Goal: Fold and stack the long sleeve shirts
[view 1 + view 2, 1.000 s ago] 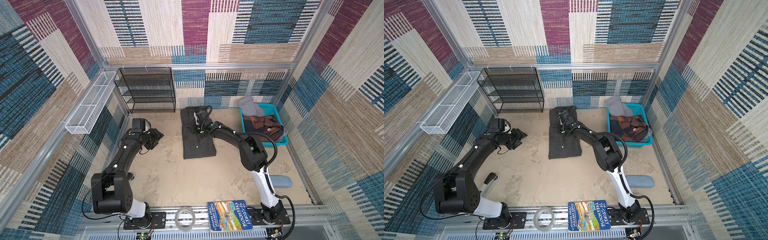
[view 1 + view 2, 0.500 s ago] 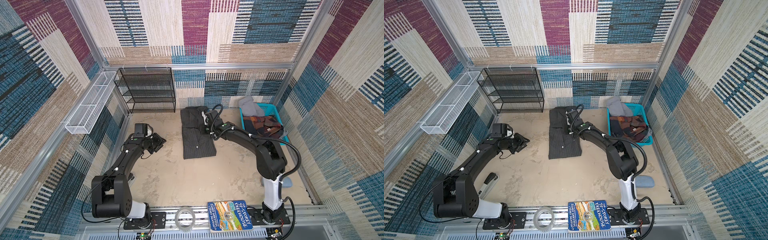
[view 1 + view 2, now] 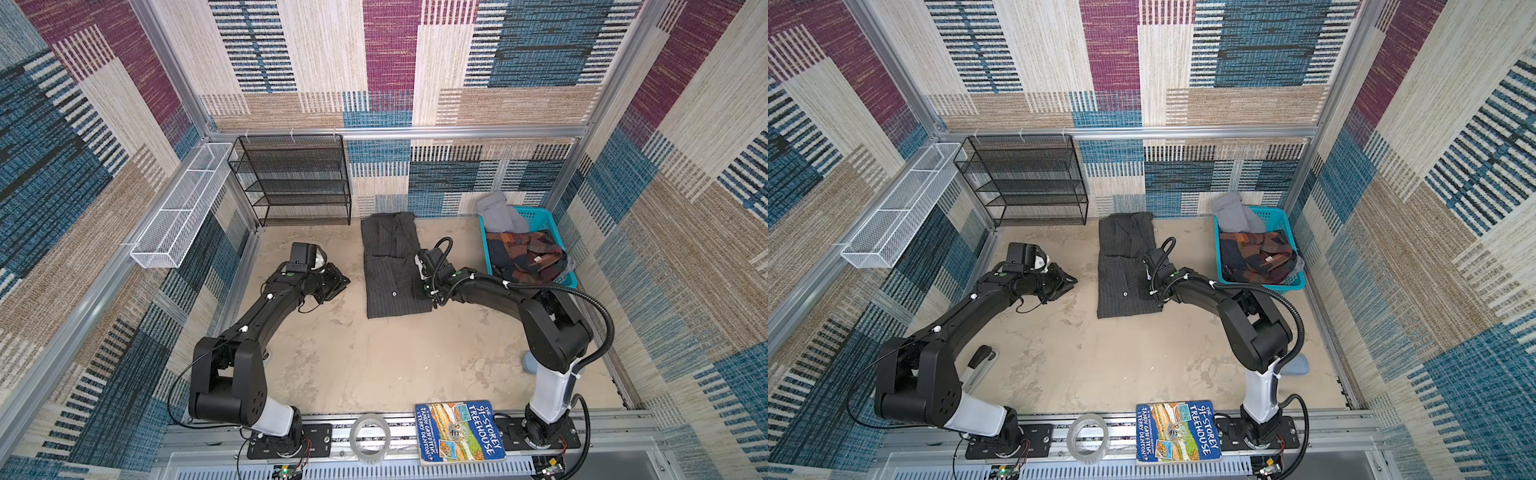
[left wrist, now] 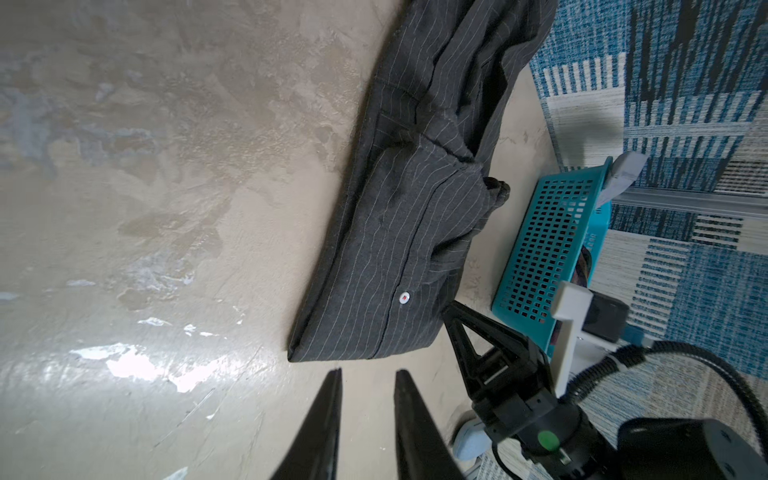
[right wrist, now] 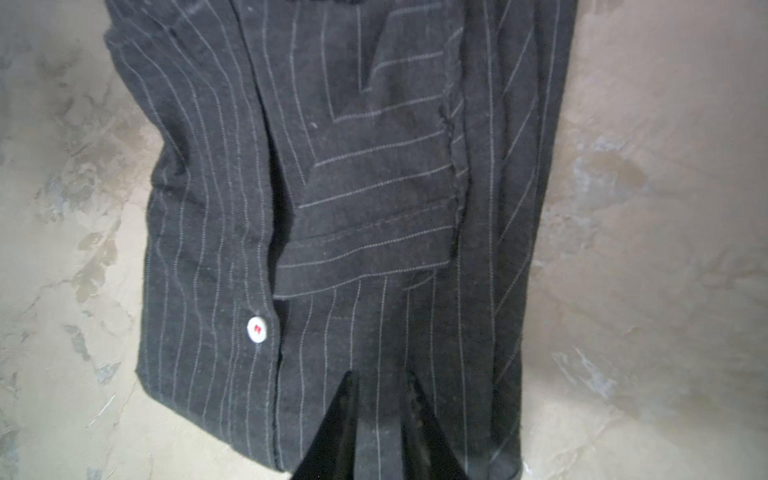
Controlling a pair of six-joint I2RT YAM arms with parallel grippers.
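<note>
The long sleeve shirt (image 3: pixel 388 266) (image 3: pixel 1123 270) is charcoal with thin pale pinstripes and a white button. It lies folded into a long narrow strip at the back middle of the table. My right gripper (image 3: pixel 417 288) (image 3: pixel 1144 289) (image 5: pixel 380 376) hovers over its near right part, jaws a narrow gap apart, with flat cloth showing between them and nothing pinched. My left gripper (image 3: pixel 334 284) (image 3: pixel 1070 282) (image 4: pixel 369 374) stands to the left of the shirt (image 4: pixel 407 216), apart from it. Its jaws are narrowly open over bare table and hold nothing.
A teal basket (image 3: pixel 536 214) (image 3: pixel 1273 216) (image 4: pixel 540 241) of other clothes stands at the back right. A black mesh rack (image 3: pixel 299 183) is at the back left, a white wire tray (image 3: pixel 183 212) on the left wall. A book (image 3: pixel 457 430) and a tape roll (image 3: pixel 370 436) lie on the front rail.
My right gripper has moved from the shirt's collar end toward the near right part of the shirt. My left gripper's jaws have narrowed and the arm has shifted slightly nearer.
</note>
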